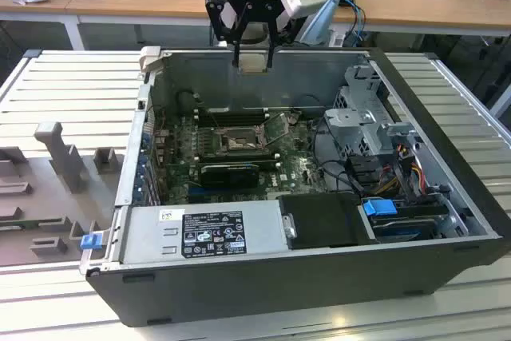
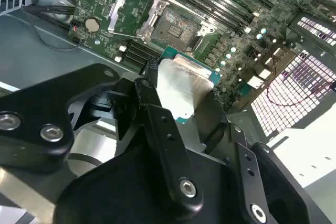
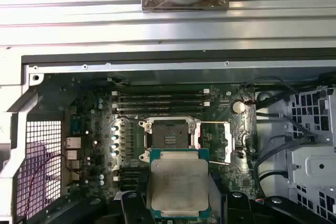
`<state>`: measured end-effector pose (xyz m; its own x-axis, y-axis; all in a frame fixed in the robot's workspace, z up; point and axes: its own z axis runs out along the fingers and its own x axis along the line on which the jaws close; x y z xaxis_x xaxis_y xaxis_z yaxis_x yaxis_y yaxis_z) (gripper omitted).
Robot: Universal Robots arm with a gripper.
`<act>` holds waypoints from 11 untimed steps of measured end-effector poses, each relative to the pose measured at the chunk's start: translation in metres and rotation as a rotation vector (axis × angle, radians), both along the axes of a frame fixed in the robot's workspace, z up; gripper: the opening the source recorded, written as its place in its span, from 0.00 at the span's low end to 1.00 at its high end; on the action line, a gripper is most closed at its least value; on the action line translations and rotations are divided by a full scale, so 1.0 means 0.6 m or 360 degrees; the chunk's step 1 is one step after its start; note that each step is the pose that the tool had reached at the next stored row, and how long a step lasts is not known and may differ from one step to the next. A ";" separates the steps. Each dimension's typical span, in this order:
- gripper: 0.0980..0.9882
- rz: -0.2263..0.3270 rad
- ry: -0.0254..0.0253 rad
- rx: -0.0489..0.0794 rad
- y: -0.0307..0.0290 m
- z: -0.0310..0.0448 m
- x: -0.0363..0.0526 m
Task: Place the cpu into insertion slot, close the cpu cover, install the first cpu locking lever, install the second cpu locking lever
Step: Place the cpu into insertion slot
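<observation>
Bright, even room light; soft glare on the cpu (image 3: 178, 184), shadowed case (image 1: 319, 277) interior.

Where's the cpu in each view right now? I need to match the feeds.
Exterior view: cpu held between the fingers, in front of the far wall of the computer case.
First wrist view: cpu close to the camera, just before the insertion slot.
Second wrist view: cpu just short of the insertion slot.
Shared landmark: the insertion slot.
</observation>
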<state>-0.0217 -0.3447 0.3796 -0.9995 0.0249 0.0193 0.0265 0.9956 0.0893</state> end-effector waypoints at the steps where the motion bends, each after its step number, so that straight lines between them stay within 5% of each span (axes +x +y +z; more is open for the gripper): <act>1: 0.48 -0.0034 0.00000 0.0000 0.0000 0.000 0.000; 11: 0.48 -0.0110 0.00000 0.0000 0.0000 0.000 0.000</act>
<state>-0.0217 -0.3447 0.3795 -0.9954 0.0937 0.0193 0.0951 0.9915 0.0893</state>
